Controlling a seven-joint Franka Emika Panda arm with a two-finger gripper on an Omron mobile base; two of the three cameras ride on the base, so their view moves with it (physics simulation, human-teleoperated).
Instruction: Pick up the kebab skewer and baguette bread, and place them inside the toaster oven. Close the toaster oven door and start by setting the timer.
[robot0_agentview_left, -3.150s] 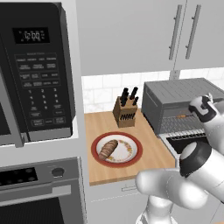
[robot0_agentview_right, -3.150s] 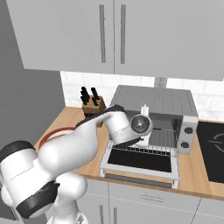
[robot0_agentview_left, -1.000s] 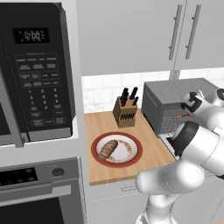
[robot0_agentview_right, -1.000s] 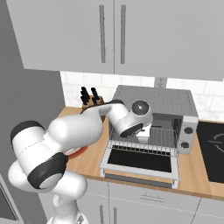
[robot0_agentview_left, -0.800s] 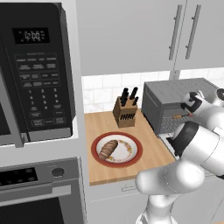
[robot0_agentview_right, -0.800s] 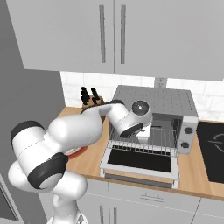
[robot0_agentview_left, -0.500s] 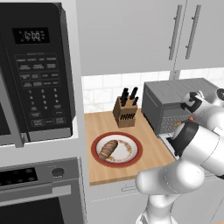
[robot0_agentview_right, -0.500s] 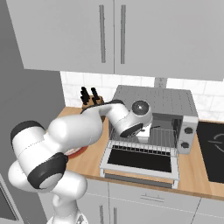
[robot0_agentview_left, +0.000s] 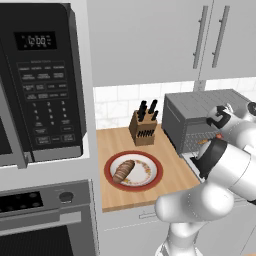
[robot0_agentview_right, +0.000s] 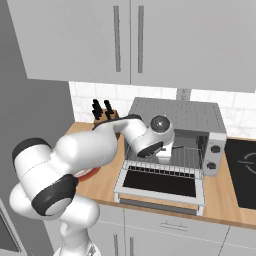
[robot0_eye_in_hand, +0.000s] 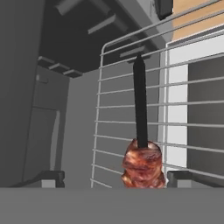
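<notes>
Lying on the wire rack (robot0_eye_in_hand: 127, 109), kebab skewer (robot0_eye_in_hand: 141, 148).

Since three seconds back I see my arm has swung from over the open toaster oven door (robot0_agentview_right: 161, 183) up into the toaster oven (robot0_agentview_right: 175, 131) mouth. The fingers (robot0_eye_in_hand: 46, 177), shut a second ago, now stand apart at the lower corners of the hand view, and the kebab skewer (robot0_eye_in_hand: 142, 153) lies loose between them on the wire rack (robot0_eye_in_hand: 131, 113).
</notes>
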